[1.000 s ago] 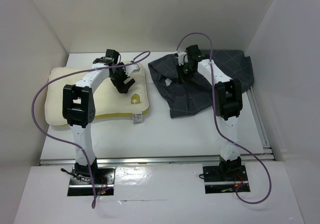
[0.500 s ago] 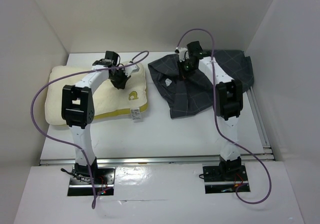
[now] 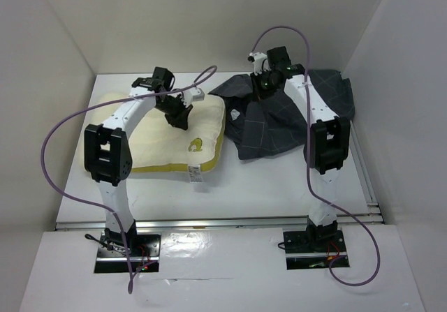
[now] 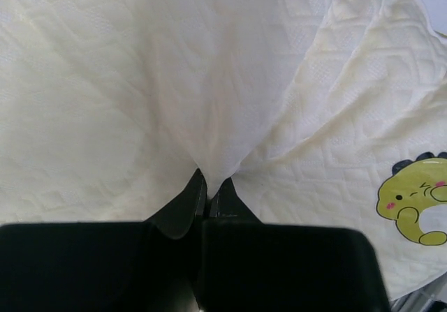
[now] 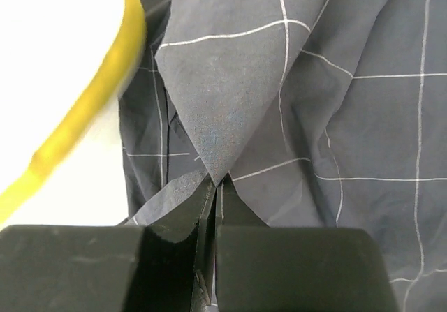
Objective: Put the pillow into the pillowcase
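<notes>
The cream-yellow pillow [image 3: 157,141] lies at the left of the table, its yellow-banded right edge close to the pillowcase. My left gripper [image 3: 176,119] is shut on a pinch of the pillow's top fabric [image 4: 209,116], which rises in a tent to the left gripper [image 4: 213,185]; the animal emblem [image 4: 415,197] shows at right. The dark grid-lined pillowcase [image 3: 279,127] lies crumpled at the back right. My right gripper [image 3: 265,88] is shut on a fold of the pillowcase [image 5: 230,102], lifted to the right gripper [image 5: 216,183]. The pillow's yellow band [image 5: 91,95] shows blurred at left.
White walls close in the table at left, back and right. A purple cable [image 3: 63,127] loops off each arm. A metal rail [image 3: 209,223] runs along the table's near edge, with bare white table [image 3: 251,186] in front of both objects.
My left gripper has shut on the pillow's fabric and dragged the pillow to the right, toward the pillowcase. The right gripper has lifted its fold of pillowcase up.
</notes>
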Robot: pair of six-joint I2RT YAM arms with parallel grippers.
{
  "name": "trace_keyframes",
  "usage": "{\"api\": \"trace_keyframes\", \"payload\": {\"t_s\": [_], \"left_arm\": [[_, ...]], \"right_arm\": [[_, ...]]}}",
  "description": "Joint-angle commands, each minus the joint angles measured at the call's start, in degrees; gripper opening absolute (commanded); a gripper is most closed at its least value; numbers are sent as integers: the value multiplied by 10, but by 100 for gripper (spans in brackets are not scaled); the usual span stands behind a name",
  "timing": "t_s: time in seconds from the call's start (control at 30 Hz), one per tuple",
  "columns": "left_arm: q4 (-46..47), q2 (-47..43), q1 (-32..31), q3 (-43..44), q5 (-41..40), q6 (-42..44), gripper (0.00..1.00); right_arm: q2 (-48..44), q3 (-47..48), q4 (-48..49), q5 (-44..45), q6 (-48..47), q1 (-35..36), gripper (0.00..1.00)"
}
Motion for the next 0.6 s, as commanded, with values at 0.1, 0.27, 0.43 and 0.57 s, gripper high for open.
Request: {"api": "trace_keyframes", "payload": {"t_s": [0.1,0.27,0.43,0.57], "left_arm": [[-50,-55,-51,43,82,-8,0],[-80,-40,-88,71,102,-8,0],[-73,-24,-110,77,103,-16,0],[-46,2,-122,86,103,-47,0]], "right_arm": [[-58,21,1,-5,6,-5,0],[-76,4,1,-11,11,-5,0],[-94,-2,1,-11,11,-5,0],[-115,-19,-4,-30,11,1,0]]}}
